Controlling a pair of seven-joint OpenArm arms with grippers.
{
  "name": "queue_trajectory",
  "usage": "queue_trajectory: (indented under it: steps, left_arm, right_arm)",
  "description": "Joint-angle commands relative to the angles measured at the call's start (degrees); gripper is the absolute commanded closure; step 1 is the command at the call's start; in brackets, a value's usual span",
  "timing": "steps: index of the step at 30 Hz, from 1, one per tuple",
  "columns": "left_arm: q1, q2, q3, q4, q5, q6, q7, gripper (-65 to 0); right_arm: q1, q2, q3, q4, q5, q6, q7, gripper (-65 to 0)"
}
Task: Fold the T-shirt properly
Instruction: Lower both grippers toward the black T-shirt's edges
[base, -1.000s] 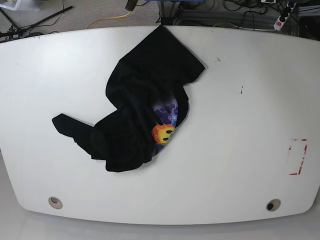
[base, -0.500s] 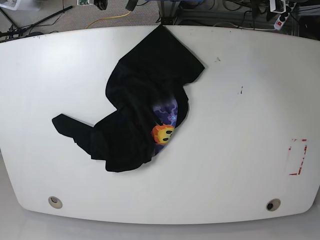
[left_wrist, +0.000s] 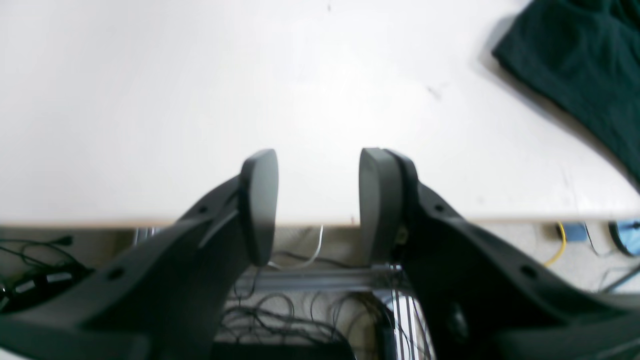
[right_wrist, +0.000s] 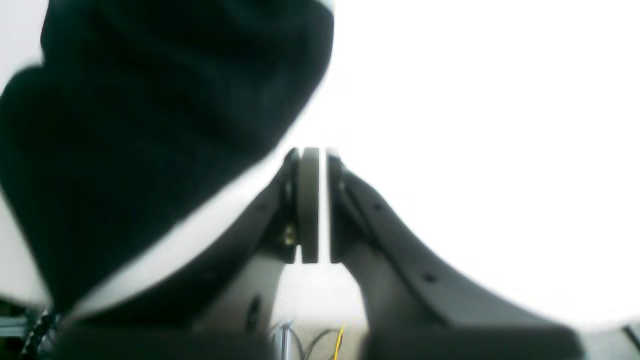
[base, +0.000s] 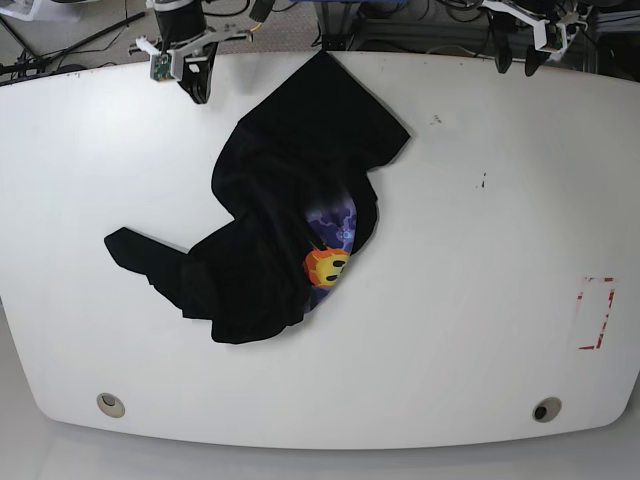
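The black T-shirt (base: 280, 200) lies crumpled on the white table (base: 480, 300), left of the middle. Part of its orange face print (base: 328, 262) on purple shows at its right edge. My right gripper (base: 198, 88) hangs shut and empty over the far left edge, just left of the shirt's far corner. In the right wrist view the gripper (right_wrist: 320, 200) has its fingers together, with the black cloth (right_wrist: 150, 125) to its left, blurred. My left gripper (base: 513, 60) is open and empty over the far right edge. In the left wrist view the gripper (left_wrist: 317, 200) sits above the table edge, with the shirt (left_wrist: 575, 55) far off at the upper right.
A red tape outline (base: 597, 313) marks the table's right side. Two round holes (base: 111, 404) (base: 546, 409) sit near the front edge. Cables and a power strip lie on the floor behind the table.
Both arms have come into the base view at the table's far edge. The T-shirt has not moved.
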Motion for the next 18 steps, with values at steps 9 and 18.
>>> queue_trajectory:
  steps: [9,18]
  left_arm:
    - [-3.8,-0.3,0.5,1.3,-0.1,0.1,-1.6,-40.4]
    - [-9.0,-0.5,0.5,0.9,0.0,-0.1,-0.4,-42.5]
  right_arm:
    - [13.3,0.2,-0.1,1.0,0.5,0.5,-14.2,-24.7]
    - [23.6,-0.3,0.1,0.9,0.6,9.1,-28.7,-24.7]
